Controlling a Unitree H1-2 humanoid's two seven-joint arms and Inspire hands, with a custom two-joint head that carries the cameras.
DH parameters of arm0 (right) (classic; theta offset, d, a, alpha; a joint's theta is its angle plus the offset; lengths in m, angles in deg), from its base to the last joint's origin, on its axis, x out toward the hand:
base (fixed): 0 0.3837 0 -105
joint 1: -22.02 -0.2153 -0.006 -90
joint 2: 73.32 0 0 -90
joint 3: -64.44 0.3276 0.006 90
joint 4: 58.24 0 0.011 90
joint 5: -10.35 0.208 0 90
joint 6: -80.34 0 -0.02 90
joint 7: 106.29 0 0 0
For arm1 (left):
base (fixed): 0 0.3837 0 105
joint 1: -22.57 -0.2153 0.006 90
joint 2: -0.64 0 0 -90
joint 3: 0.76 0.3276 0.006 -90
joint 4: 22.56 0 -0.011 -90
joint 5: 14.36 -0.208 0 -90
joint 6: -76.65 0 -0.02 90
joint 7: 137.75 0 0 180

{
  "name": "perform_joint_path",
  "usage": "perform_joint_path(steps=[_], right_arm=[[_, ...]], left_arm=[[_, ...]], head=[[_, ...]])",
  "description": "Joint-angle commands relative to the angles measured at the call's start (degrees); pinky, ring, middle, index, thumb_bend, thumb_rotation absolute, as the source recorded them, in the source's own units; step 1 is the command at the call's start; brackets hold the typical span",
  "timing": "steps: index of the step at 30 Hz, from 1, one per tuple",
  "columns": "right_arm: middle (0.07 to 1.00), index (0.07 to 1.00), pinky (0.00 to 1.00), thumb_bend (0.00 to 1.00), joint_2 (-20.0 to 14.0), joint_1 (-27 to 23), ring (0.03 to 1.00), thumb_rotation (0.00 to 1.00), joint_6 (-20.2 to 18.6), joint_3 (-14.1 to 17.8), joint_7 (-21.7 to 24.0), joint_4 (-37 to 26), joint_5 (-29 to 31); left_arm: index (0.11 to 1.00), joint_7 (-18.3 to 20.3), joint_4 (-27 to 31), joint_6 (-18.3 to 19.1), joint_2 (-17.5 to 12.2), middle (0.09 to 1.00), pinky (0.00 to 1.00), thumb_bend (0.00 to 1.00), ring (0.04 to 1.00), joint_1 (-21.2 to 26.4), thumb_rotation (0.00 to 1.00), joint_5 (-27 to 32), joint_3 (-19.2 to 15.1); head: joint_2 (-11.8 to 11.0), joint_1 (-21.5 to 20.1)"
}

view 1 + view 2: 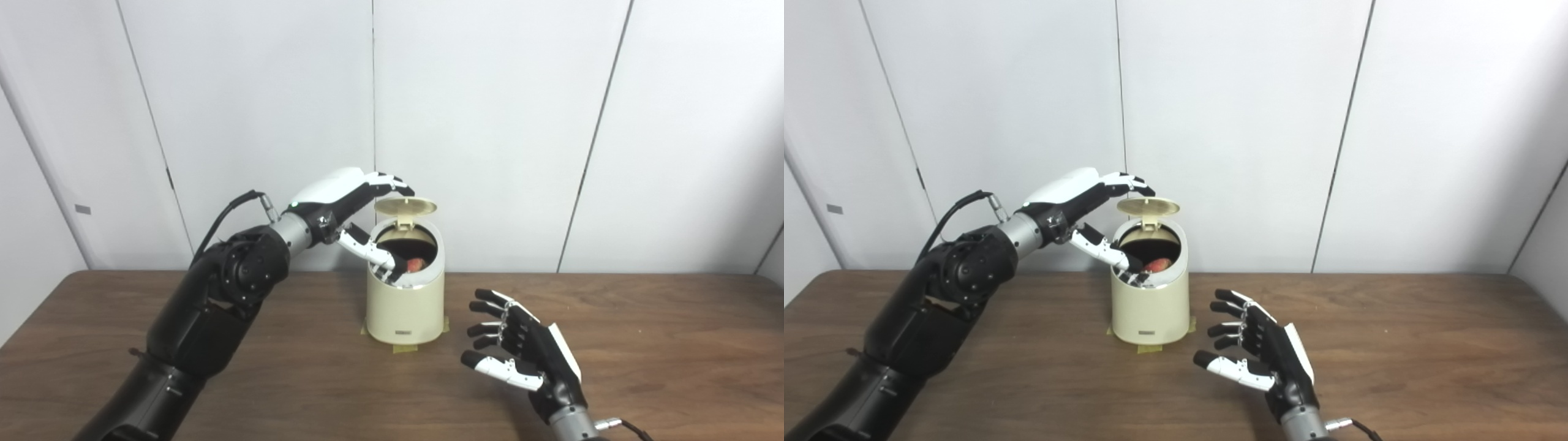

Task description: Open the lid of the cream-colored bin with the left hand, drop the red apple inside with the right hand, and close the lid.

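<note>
The red apple (1157,264) already lies inside the cream-colored bin (405,306) on the bench (612,343), its lid (405,206) up under the left hand's (343,196) fingertips, the right hand (520,349) spread empty nearby; only closing remains.

I am working in what looks like a robotics test room rather than a home or kitchen. Plain white wall panels (478,122), split by thin vertical seams, fill the whole upper part of the frame, bare but for a small grey plate (82,209) at the far left. A dark wood-grain table (643,331) spans the lower half, and it carries only one prop, a cream-colored bin (404,306) at centre, fixed to the tabletop with strips of tape (404,349) at its base. A loose black cable (229,211) loops off my left arm at centre left.
</note>
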Motion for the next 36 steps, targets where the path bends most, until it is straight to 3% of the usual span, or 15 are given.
perform_joint_path(steps=[1, 14, 36], right_arm=[[0.758, 0.774, 0.52, 0.78, 0.2, -2.3, 0.604, 0.28, 0.9, -0.2, -0.2, -1.9, 0.1], [0.761, 0.771, 0.51, 0.78, 0.4, -2.3, 0.592, 0.25, -0.2, -0.1, -0.3, -2.8, 0.5], [0.763, 0.776, 0.50, 0.78, 0.5, -2.1, 0.594, 0.27, -1.9, -1.2, -0.3, -4.6, -0.3]], left_arm=[[0.886, 0.2, 2.5, 0.5, -1.5, 0.944, 1.00, 0.98, 1.000, 2.5, 0.35, -1.3, -0.1], [0.875, 4.5, 5.3, 1.2, -3.5, 0.904, 1.00, 0.99, 1.000, 2.3, 0.37, -6.8, 3.2], [0.864, 6.2, 10.6, -2.4, -3.4, 0.887, 1.00, 0.98, 1.000, -0.7, 0.35, -10.2, 4.5]], head=[[0.2, 0.1], [0.8, -0.1], [1.9, -0.9]])
